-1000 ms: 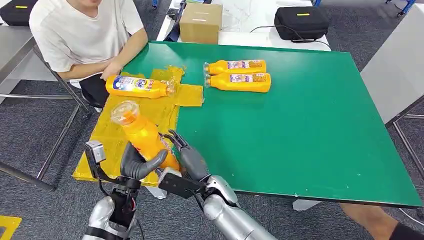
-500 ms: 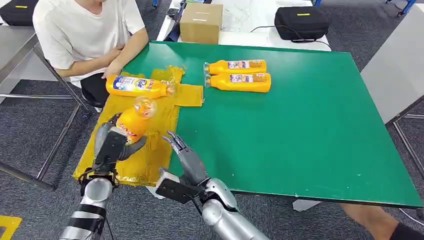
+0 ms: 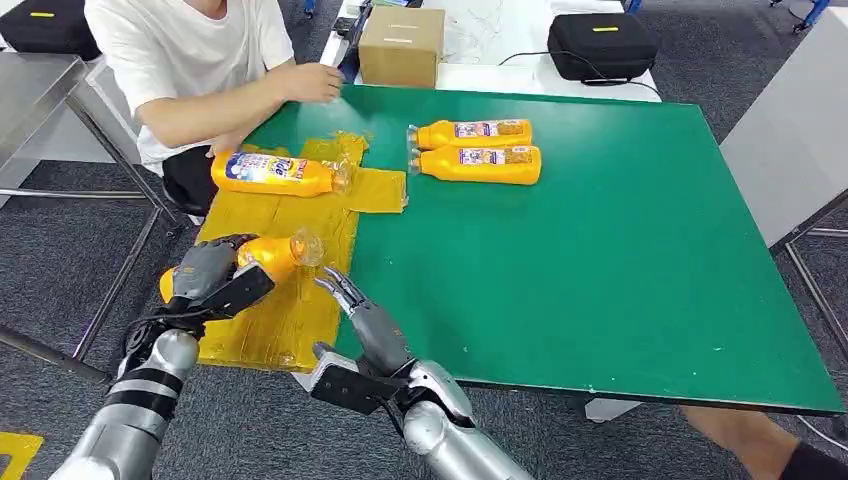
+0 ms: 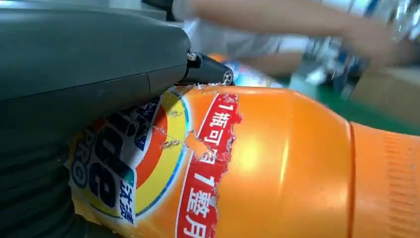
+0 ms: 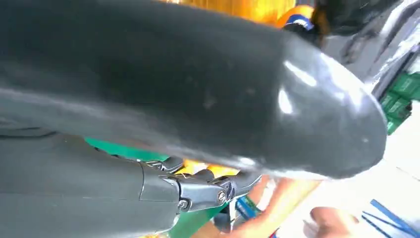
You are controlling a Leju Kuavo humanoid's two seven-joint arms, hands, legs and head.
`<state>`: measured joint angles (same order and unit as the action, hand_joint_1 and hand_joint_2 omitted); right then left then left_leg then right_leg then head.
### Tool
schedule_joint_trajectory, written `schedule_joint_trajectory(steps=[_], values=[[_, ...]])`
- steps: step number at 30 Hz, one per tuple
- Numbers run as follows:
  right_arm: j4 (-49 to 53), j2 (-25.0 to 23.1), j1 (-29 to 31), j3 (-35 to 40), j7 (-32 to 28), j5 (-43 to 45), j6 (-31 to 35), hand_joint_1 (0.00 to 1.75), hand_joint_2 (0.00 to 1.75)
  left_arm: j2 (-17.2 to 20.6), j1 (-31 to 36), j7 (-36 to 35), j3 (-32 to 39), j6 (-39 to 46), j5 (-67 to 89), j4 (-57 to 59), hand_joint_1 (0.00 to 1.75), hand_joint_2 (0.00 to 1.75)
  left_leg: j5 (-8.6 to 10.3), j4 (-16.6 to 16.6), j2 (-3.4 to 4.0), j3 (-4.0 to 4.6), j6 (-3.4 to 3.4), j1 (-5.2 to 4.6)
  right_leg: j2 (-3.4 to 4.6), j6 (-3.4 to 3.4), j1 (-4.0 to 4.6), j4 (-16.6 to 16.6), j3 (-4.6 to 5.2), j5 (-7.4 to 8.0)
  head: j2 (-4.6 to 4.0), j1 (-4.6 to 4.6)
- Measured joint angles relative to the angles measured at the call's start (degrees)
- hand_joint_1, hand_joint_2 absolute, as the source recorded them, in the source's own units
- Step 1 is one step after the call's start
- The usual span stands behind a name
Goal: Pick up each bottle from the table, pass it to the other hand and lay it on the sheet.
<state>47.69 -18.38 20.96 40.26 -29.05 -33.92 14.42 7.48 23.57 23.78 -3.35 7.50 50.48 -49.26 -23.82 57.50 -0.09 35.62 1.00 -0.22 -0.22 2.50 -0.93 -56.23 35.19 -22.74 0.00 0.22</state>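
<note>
The left hand grasps an orange detergent bottle around its body, holding it tipped almost flat over the yellow sheet, its clear cap toward the green table. In the left wrist view the bottle's torn label lies against the grey thumb. The right hand is released, fingers stretched out and apart, holding nothing, just beside the sheet's edge and near the bottle's cap.

A second bottle lies on the sheet at its far end, by a seated person whose forearm reaches over the table's far corner. Two more bottles lie side by side on the bare table beyond the sheet, probably touching. A cardboard box stands past the table's far edge.
</note>
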Motion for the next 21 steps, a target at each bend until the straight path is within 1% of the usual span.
schedule_joint_trajectory(steps=[1,7,8,9,11,12,17,21], values=[[0.0,0.0,0.0,0.1,-0.1,0.1,-0.1,0.00,0.00,0.3,0.4,0.4,-0.4,-0.2,0.9,1.1,1.75,1.75,0.00,0.0,0.01,0.00,0.00,0.00,0.00,0.00,0.00,0.0,0.00,0.00,0.00,-0.02],[-0.8,-0.2,0.0,0.4,-1.2,1.0,-0.5,0.00,0.00,2.2,4.0,4.5,-4.5,-4.4,2.2,8.4,1.75,1.75,-0.01,0.0,-0.08,-0.03,0.00,-0.02,-0.02,0.00,-0.03,0.0,-0.08,-0.02,0.00,-0.02],[-0.9,-0.2,0.0,0.4,-1.3,1.0,-0.5,0.00,0.00,2.4,4.4,4.5,-4.9,-4.6,2.2,9.0,1.61,1.75,-0.01,0.0,-0.09,-0.05,-0.01,-0.02,-0.02,-0.01,-0.03,0.0,-0.11,-0.02,0.00,-0.02],[-1.1,-0.2,0.0,0.4,-1.4,1.1,-0.5,0.00,0.00,2.6,4.8,4.6,-5.3,-4.8,2.2,9.6,1.41,1.75,-0.01,0.0,-0.09,-0.08,-0.01,-0.02,-0.02,-0.01,-0.03,0.0,-0.14,-0.03,0.00,-0.02],[-1.3,-0.2,0.0,0.4,-1.5,1.1,-0.5,0.00,0.00,2.8,5.2,4.6,-5.9,-4.9,2.2,10.5,0.07,1.75,-0.01,0.0,-0.09,-0.16,-0.01,-0.02,-0.02,-0.01,-0.02,0.0,-0.20,-0.03,0.00,-0.04],[-1.5,-0.2,0.1,0.4,-1.6,1.1,-0.5,0.00,0.00,2.9,5.5,4.8,-6.2,-5.2,2.2,10.9,0.00,1.75,-0.01,0.0,-0.09,-0.20,-0.02,-0.02,-0.02,-0.02,-0.02,0.0,-0.23,-0.03,0.00,-0.02],[-1.9,-0.3,0.1,0.6,-2.6,2.1,-0.5,0.00,0.00,3.4,5.4,5.5,-8.5,-8.0,1.8,12.3,0.00,1.75,0.01,0.0,-0.08,-0.30,-0.04,-0.01,-0.01,-0.03,-0.01,-0.1,-0.29,-0.01,0.00,0.00],[-2.1,-0.3,0.3,1.1,-2.9,2.4,-0.6,0.00,0.00,3.9,5.3,7.4,-10.4,-9.6,0.4,12.7,0.00,1.75,0.04,0.0,-0.11,-0.30,-0.07,-0.01,-0.03,-0.03,-0.01,-0.1,-0.33,-0.02,0.00,-0.02]])
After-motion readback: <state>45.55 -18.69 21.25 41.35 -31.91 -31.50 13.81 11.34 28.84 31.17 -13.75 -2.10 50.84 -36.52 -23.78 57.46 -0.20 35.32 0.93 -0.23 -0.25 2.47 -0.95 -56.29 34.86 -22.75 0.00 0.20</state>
